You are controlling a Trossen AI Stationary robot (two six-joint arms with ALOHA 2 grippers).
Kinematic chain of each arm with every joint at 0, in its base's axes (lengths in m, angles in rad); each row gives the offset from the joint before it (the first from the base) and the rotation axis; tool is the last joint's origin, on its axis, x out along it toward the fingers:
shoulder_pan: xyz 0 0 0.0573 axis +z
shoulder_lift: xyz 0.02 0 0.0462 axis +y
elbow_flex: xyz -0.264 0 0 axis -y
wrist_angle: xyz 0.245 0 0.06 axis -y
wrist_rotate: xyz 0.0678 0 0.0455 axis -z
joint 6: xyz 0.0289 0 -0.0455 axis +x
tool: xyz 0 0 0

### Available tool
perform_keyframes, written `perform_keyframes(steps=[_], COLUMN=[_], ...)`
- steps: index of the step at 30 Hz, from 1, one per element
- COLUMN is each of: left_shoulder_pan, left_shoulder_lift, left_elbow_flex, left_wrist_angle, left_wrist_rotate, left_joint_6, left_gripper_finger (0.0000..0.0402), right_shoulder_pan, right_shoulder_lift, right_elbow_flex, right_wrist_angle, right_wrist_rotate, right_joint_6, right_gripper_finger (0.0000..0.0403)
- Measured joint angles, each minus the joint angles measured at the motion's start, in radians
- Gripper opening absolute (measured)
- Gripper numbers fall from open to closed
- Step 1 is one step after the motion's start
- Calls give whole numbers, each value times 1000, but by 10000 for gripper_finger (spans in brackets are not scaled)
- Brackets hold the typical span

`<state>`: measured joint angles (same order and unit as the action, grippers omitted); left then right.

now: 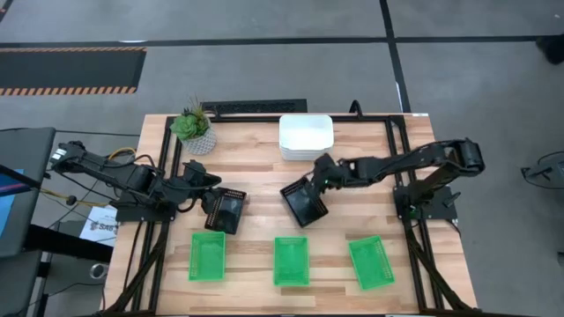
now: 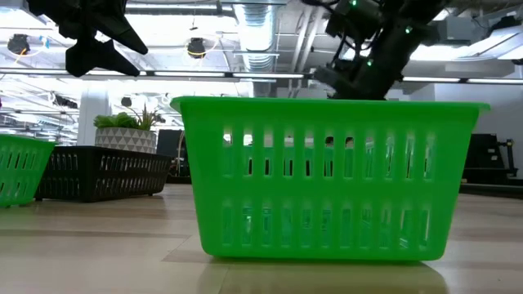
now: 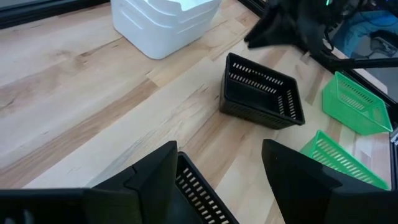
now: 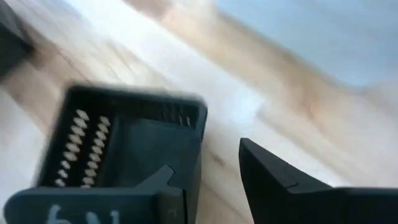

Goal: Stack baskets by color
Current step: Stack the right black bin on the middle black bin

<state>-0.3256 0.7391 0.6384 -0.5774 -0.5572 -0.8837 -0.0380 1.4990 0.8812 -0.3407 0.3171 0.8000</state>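
Left gripper point(image 1: 214, 204): held still well above a black basket point(image 1: 231, 211) on the table's left; both fingers are seen above the rim in the left wrist view, fingers spread with nothing clamped.

Right gripper point(image 1: 310, 187): moving above a second black basket point(image 1: 306, 203), which is seen tilted. The fingers are still above the basket; the wall is not yet pinched.

Behind the right gripper, the white baskets point(image 1: 306, 136) are seen already nested in one pile. This colour is judged done.

In front of both grippers, three green baskets point(image 1: 292, 260) are laid singly in a row, well apart. None are stacked.

Black stacking is judged under way; the third black basket cannot be picked out.
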Motion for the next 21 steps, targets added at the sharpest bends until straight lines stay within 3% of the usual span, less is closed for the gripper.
perform_keyframes(steps=[6, 11, 15, 21], left_shoulder_pan=[0, 0, 0, 0], left_shoulder_lift=[0, 0, 0, 0], left_elbow_flex=[0, 0, 0, 0], left_wrist_angle=[0, 0, 0, 0], left_wrist_rotate=[0, 0, 0, -2], left_joint_6=[-3, -8, -13, -13], left_gripper_finger=[224, 224, 224, 224], right_shoulder_pan=[-14, 68, 169, 320], right_shoulder_lift=[-106, -163, -144, -18], right_elbow_flex=[1, 1, 1, 0], right_wrist_angle=[3, 59, 119, 195], right_wrist_rotate=[1, 0, 0, 1], right_joint_6=[-49, -37, 18, 138], right_gripper_finger=[122, 122, 118, 111])
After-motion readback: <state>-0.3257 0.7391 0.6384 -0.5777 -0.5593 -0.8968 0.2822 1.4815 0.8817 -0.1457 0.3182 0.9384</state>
